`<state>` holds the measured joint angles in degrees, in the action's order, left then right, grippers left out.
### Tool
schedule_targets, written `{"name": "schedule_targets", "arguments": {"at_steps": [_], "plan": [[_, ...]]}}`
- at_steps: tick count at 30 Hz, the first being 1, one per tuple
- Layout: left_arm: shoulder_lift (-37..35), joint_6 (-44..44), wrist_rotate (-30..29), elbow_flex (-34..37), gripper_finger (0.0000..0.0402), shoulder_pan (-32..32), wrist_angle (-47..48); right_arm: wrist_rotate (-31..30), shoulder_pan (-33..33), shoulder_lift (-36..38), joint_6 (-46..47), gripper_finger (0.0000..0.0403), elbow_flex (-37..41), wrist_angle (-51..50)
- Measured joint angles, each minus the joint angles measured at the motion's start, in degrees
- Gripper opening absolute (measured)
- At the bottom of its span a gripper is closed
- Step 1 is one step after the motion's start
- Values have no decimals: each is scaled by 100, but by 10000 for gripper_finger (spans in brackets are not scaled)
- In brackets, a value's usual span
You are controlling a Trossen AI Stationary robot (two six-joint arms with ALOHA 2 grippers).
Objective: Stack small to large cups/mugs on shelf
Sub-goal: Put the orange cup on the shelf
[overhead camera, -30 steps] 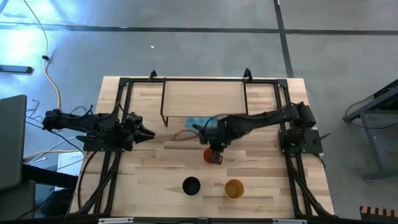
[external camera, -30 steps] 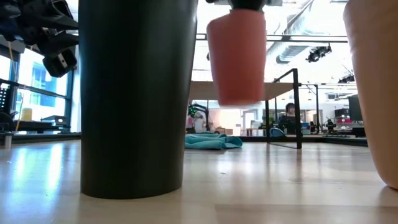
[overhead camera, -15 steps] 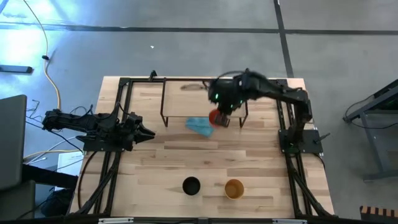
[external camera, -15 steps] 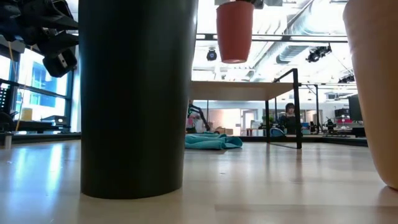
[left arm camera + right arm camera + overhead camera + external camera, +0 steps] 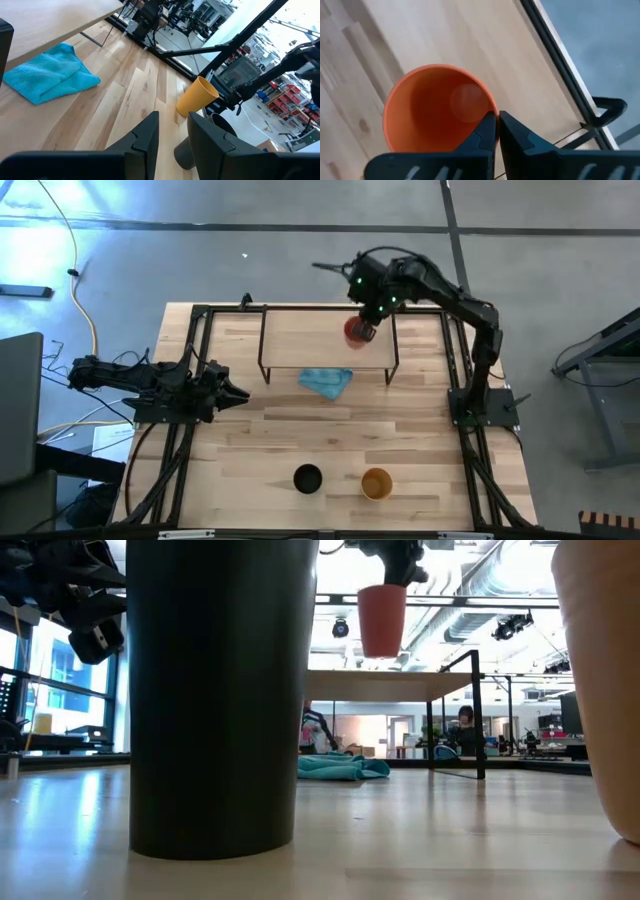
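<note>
My right gripper point(image 5: 366, 318) is shut on the small red-orange cup point(image 5: 357, 331), which hangs over the right part of the shelf point(image 5: 300, 340), a little above its board point(image 5: 400, 686). The black cup point(image 5: 307, 479) and the yellow-orange cup point(image 5: 376, 483) stand upright on their bases near the table's front edge. At the table's left side, my left gripper point(image 5: 238, 393) stands open with nothing between its fingers point(image 5: 145, 137). My right gripper pinches the cup's wall at the rim point(image 5: 489, 111), one finger inside the cup and one outside. The fingers come from above, slanting down. The cup hangs upright below them, mouth up, its base point(image 5: 380, 652) clear of the shelf board.
A light blue cloth point(image 5: 326, 381) lies on the table just in front of the shelf. Thin black legs point(image 5: 392, 360) carry the shelf, and black frame rails point(image 5: 190, 360) run along the table's sides. In the low view the black cup point(image 5: 222, 690) fills the foreground.
My right gripper has carried the red-orange cup from above the table's middle toward the far edge and upward. It has turned on the way and now holds the cup over the shelf's right part. The cup has stayed upright and clear of everything.
</note>
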<state>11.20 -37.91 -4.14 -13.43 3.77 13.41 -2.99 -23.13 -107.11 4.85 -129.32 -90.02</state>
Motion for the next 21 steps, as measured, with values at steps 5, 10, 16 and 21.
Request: {"name": "schedule_targets", "arguments": {"at_steps": [5, 10, 16, 21], "plan": [[0, -2, 0, 0, 92, 0, 0, 197, -476, 0, -84, 0, 0, -1], [0, -4, 0, 0, 92, 0, 0, 543, -773, 1, -9, 0, 60, 7], [0, -5, 0, 0, 92, 0, 0, 768, -944, 1, 252, 0, 665, 0], [0, -90, 0, 0, 92, 0, 2, 780, -953, 9, 236, 0, 1027, 17]]}}
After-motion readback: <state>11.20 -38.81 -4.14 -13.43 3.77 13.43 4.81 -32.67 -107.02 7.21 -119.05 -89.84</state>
